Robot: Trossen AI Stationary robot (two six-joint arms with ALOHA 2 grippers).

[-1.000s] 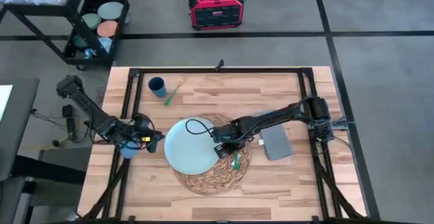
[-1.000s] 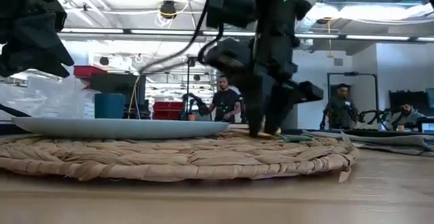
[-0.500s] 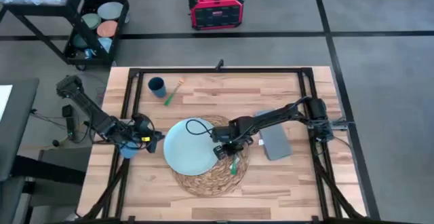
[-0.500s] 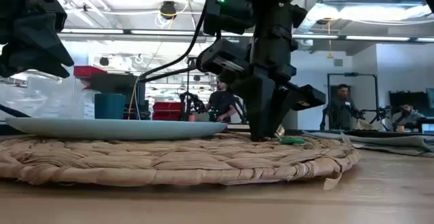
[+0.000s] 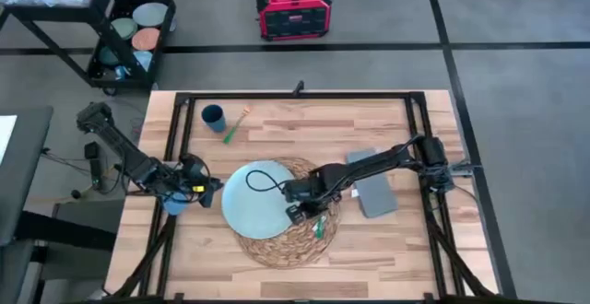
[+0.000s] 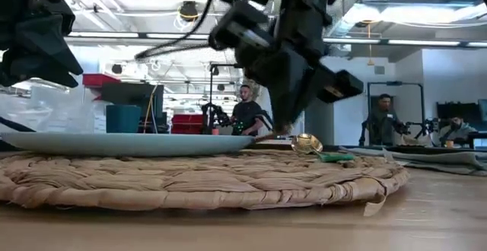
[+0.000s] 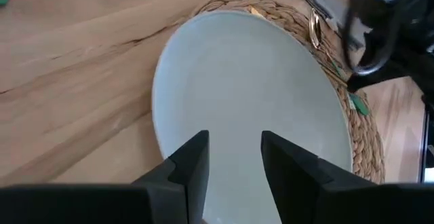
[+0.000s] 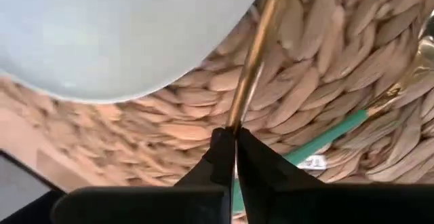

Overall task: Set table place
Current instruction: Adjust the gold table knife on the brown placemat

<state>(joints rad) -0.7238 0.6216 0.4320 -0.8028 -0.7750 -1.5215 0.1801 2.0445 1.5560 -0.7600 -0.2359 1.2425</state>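
A pale blue plate point(image 5: 256, 200) lies on the round woven mat point(image 5: 286, 239). My right gripper point(image 5: 302, 208) is over the mat's middle, at the plate's right rim, shut on a green-handled cutlery piece with a gold shaft point(image 8: 252, 68). A second green-handled piece point(image 8: 329, 139) lies on the mat, its gold spoon end point(image 6: 306, 143) raised a little. My left gripper point(image 7: 234, 159) hangs open above the plate's left rim, touching nothing. The grey napkin point(image 5: 373, 192) lies right of the mat. The dark blue cup point(image 5: 214, 115) stands at the far left, with another green-handled piece point(image 5: 230, 129) beside it. My right gripper pinches the cutlery piece between its two fingers where the gold shaft point(image 8: 235, 119) leaves the handle; a strip of green shows farther back between them. The fingers slant down from the table's right side and lie along the piece. Its free end reaches the plate's rim point(image 8: 270, 7).
A black metal frame point(image 5: 295, 95) edges the table. Bare wood lies at the far middle and the near corners. A black cart point(image 5: 129, 28) and a red box point(image 5: 293, 9) stand on the floor beyond the table. People show in the room behind, in the low view.
My right gripper has closed on the cutlery piece, moved a little toward the table's left and near edges, risen off the mat and tipped. The second piece on the mat has shifted slightly toward the near edge, and its spoon end now shows.
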